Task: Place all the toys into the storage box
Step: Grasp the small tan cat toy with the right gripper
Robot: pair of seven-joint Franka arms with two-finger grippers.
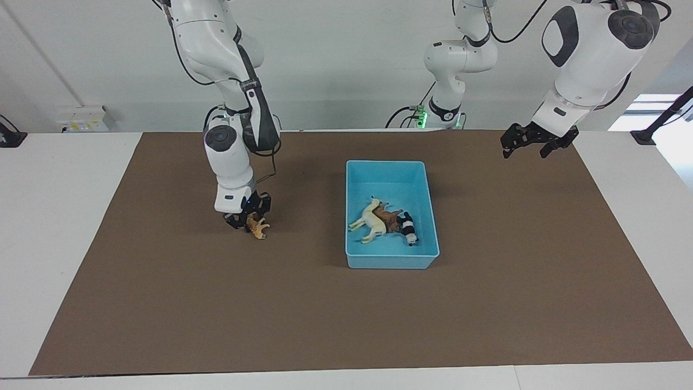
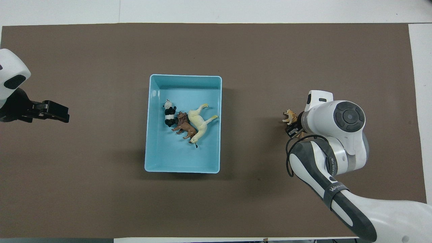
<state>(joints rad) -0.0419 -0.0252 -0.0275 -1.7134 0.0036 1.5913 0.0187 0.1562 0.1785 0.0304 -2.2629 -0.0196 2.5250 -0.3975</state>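
One camera sits high across the table and looks toward the two robots, so their arms reach in from the top of its picture, with the white wall behind them. It sees the whole brown paper mat and the white table edges around it. The second camera hangs high above the robots' own end and looks steeply down and forward, somewhat closer, cutting the mat's left edge. Both views share the mat and the light blue rectangular plastic tray near its middle, half a turn apart.
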